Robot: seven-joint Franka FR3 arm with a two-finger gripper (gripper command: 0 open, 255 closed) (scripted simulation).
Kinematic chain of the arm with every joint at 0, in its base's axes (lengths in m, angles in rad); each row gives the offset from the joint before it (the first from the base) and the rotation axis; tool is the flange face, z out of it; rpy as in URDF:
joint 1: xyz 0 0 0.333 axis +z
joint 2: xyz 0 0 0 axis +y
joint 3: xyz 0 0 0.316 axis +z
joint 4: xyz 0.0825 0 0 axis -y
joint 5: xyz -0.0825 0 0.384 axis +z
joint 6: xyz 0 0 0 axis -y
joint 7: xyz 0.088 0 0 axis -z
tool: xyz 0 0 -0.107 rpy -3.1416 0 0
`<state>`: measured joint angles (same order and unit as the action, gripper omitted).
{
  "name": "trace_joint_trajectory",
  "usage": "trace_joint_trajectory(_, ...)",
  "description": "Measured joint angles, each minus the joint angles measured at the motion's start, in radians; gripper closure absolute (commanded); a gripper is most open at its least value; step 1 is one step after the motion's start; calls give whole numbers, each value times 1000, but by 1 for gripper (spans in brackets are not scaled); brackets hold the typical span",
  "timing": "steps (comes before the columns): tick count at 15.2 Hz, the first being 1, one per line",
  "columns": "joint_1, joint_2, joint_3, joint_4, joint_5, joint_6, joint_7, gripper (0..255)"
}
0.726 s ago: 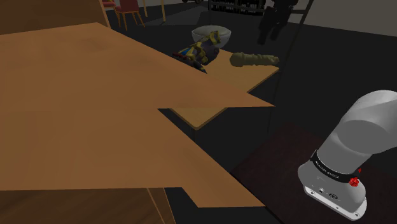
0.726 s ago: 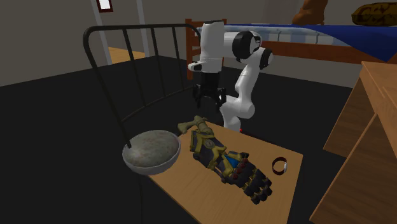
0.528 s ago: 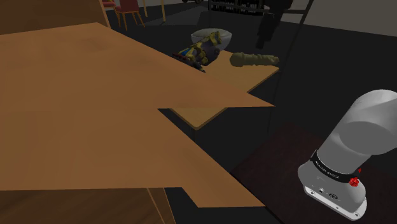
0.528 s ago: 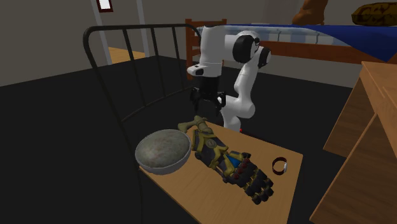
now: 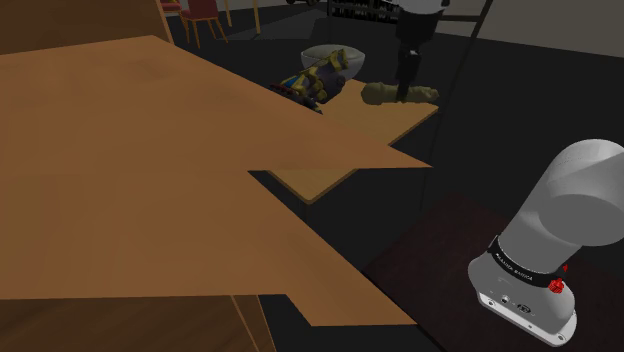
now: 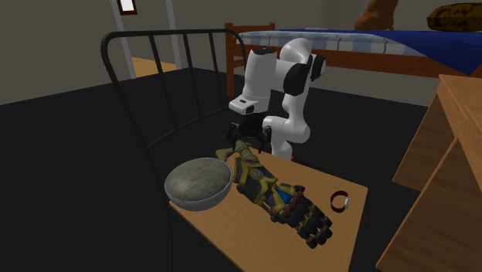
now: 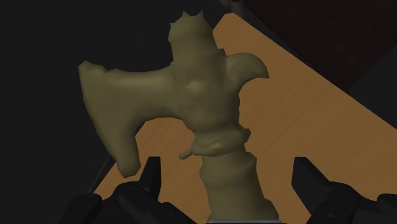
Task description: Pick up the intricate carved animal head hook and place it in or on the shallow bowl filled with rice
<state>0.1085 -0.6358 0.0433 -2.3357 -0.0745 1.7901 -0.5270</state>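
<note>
Item: carved animal head hook (image 7: 200, 108), olive-coloured, with a horned head on a ringed shaft; location: lying on the wooden table (image 6: 247, 232) at the end nearest the arm, near the bowl and just beside the cuff of an ornate armoured gauntlet (image 6: 282, 199).

Gripper (image 7: 228, 173): black, poised low over the hook; fingers (image 7: 151, 173) apart, one on either side of the shaft and touching neither side; nothing held.

Progress: approach judged nearly complete; grasp not yet made; closing on the shaft, lifting, carrying across to the bowl and releasing all remain; in short, the early part of the task.

Container: shallow bowl (image 6: 193, 204), pale grey, standing at the table's edge in the second exterior view, close to the gauntlet's cuff; contents: a mottled grey filling (image 6: 197, 176) lying roughly level with the rim, presumably the rice; no hook in or on it.

Other stock on the table: a small dark ring (image 6: 340, 202), well apart from the bowl, beyond the gauntlet.
</note>
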Motion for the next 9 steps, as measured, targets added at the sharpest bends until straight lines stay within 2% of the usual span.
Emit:
trace_joint_trajectory(3,0,4,-2,-31,-2,35,-1,0)
trace_joint_trajectory(8,0,4,-2,-35,-2,39,-1,0)
trace_joint_trajectory(9,0,4,-2,-35,-2,39,-1,255)
